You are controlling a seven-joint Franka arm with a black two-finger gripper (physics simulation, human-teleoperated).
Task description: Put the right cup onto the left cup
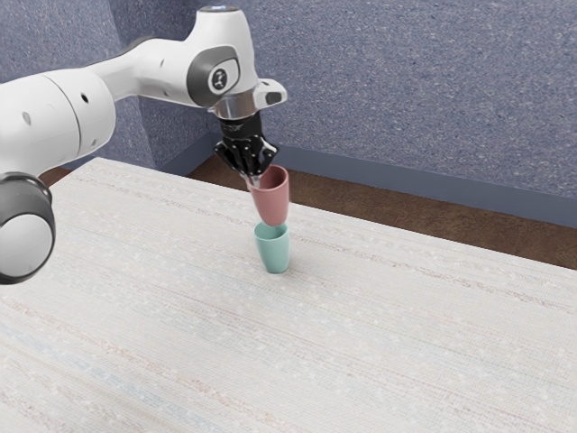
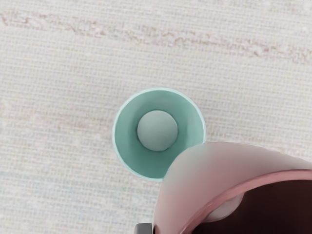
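Observation:
Holding the pink cup (image 1: 279, 200) by the near side of its wall, my gripper (image 1: 254, 176) is shut with the cup upright in the air. The teal cup (image 1: 273, 251) stands upright on the table, and in the exterior view the pink cup's base shows just above its rim. In the wrist view the pink cup (image 2: 209, 170) looms large and overlaps part of the rim of the teal cup (image 2: 187, 126). The teal cup's inside and round bottom are seen from above. A small grey part of my gripper (image 2: 144, 228) touches the pink cup's edge.
The pale, faintly striped table (image 1: 361, 343) extends around the teal cup. Its far edge lies behind the cups, with brown floor (image 1: 379, 213) and a blue-grey wall (image 1: 406, 90) beyond.

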